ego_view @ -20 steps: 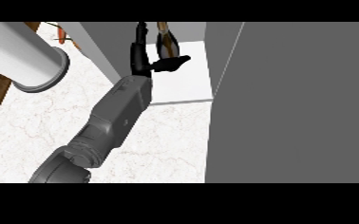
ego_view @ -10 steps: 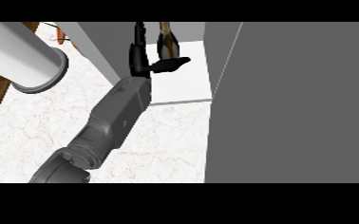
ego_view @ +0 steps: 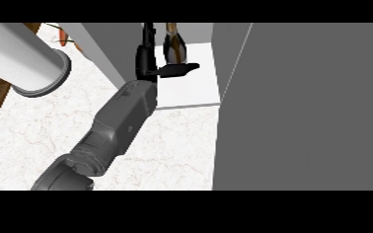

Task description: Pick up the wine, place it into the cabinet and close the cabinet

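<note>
**Wine on the cabinet floor, left hand beside it**

Found the wine [ego_view: 175, 47] standing on end, or close to it. Traced its long axis toward the view's top edge, neck end farthest up and base end lowest, nearest the thumb. Could not tell whether it leaned a little.

Saw it as a slim bottle with a dark, almost black body, pale glints down its sides and a brownish tint toward the top.

Located it inside the cabinet [ego_view: 109, 44], on the white floor [ego_view: 193, 86]. Found it near the middle of that floor from left to right, toward the far side and well back from the front edge.

Saw the left hand [ego_view: 149, 61] just left of the bottle, at the end of a grey forearm [ego_view: 116, 123] lying across the marble counter [ego_view: 167, 153] from the lower left corner. Found the fingers [ego_view: 148, 37] straight, running alongside the bottle's left flank with a thin grey strip showing between. Found the thumb [ego_view: 178, 69] stuck out to the right, across the near side of the base. Judged the hand spread apart rather than clamped on the bottle. Could not tell whether the thumb touched the glass.

Noted a broad grey panel [ego_view: 291, 103] along the floor's right edge. Noted a thick white cylinder [ego_view: 29, 59] over the counter's far left corner.
</note>
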Controlling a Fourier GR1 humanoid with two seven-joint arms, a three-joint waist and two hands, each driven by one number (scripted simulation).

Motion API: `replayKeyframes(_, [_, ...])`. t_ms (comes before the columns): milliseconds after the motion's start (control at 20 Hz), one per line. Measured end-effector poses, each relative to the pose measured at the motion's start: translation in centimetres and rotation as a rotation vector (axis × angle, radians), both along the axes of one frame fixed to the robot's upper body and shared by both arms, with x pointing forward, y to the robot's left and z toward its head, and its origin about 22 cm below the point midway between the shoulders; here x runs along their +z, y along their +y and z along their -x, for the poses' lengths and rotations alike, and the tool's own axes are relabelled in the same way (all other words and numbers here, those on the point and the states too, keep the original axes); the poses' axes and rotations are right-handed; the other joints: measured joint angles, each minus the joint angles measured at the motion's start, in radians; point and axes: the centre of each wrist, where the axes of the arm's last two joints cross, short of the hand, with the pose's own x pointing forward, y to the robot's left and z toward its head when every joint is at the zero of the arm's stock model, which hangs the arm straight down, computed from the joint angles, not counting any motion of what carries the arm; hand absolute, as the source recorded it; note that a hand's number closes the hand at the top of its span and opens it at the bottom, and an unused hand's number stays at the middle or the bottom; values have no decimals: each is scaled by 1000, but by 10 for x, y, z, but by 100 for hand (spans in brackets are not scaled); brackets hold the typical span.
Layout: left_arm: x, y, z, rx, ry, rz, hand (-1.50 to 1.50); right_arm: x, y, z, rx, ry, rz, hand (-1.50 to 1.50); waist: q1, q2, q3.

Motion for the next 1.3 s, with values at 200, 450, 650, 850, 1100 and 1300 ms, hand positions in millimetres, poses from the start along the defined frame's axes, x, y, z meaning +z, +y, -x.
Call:
replayKeyframes(200, [-3, 1, 1, -16, -7, 3, -150, 1, 3, 0, 10, 0, -9, -150, -2, -3, 0])
replayKeyframes(450, [-3, 0, 2, -45, -10, 42, -150, -1, 6, 1, 23, 4, -11, -150, 0, -4, -2])
replayKeyframes(650, [-3, 0, 2, -67, -23, 77, -150, 0, 7, -1, 22, 7, -16, -150, 0, -7, -2])
replayKeyframes(850, [-4, 0, 4, -83, -32, 106, -150, 1, 8, -2, 23, 15, -23, -150, -1, -11, -1])
replayKeyframes(1100, [-11, 0, 10, -92, -29, 123, -150, 1, 6, 0, 12, 21, -26, -150, 3, -19, -1])
replayKeyframes(1300, [-26, 1, 24, -81, 0, 144, -150, -1, 8, 1, 7, 22, -29, -150, 17, -25, -1])
